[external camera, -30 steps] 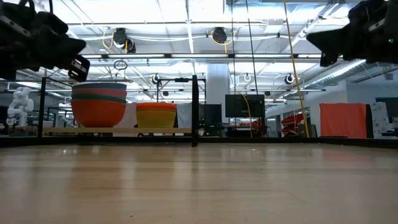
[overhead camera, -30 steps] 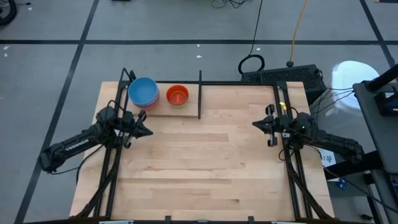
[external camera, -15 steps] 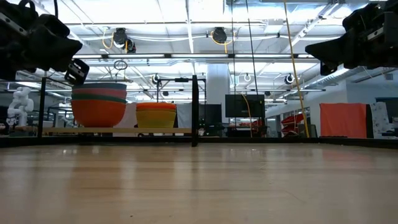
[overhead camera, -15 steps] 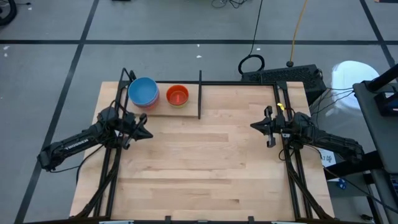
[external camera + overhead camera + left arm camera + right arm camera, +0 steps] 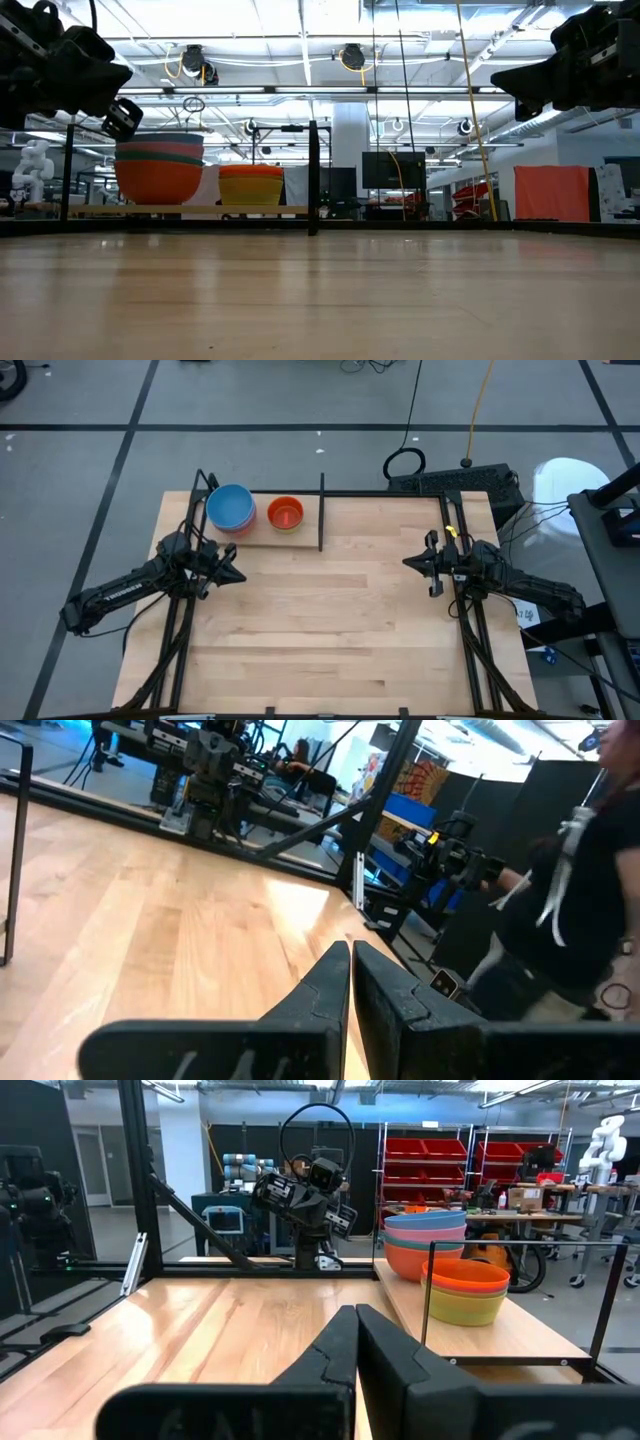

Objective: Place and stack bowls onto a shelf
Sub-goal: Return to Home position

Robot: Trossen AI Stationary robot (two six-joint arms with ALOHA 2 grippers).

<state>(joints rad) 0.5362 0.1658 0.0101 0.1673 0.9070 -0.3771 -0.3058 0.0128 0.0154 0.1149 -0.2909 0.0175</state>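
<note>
Two stacks of bowls stand on the shelf (image 5: 262, 534) at the table's far left. The taller stack (image 5: 231, 508) has a blue bowl on top and, in the low view (image 5: 159, 166), an orange one at the bottom. The shorter stack (image 5: 286, 513) shows red on top and, in the low view (image 5: 250, 186), yellow below. The black divider (image 5: 321, 512) stands right of them. My left gripper (image 5: 233, 572) hovers shut near the shelf's front. My right gripper (image 5: 409, 562) hovers shut at the table's right side. Both touch nothing.
Black frame rods run along the table's left (image 5: 178, 630) and right (image 5: 470, 640) sides under the arms. The shelf's thin rods (image 5: 520, 1250) frame the bowls. The wide middle and near part of the tabletop (image 5: 320, 630) is bare wood. A person (image 5: 575, 890) stands beyond the table.
My right gripper has dropped a little, then held still. My left gripper has shifted only slightly. The bowl stacks have stayed in place.
</note>
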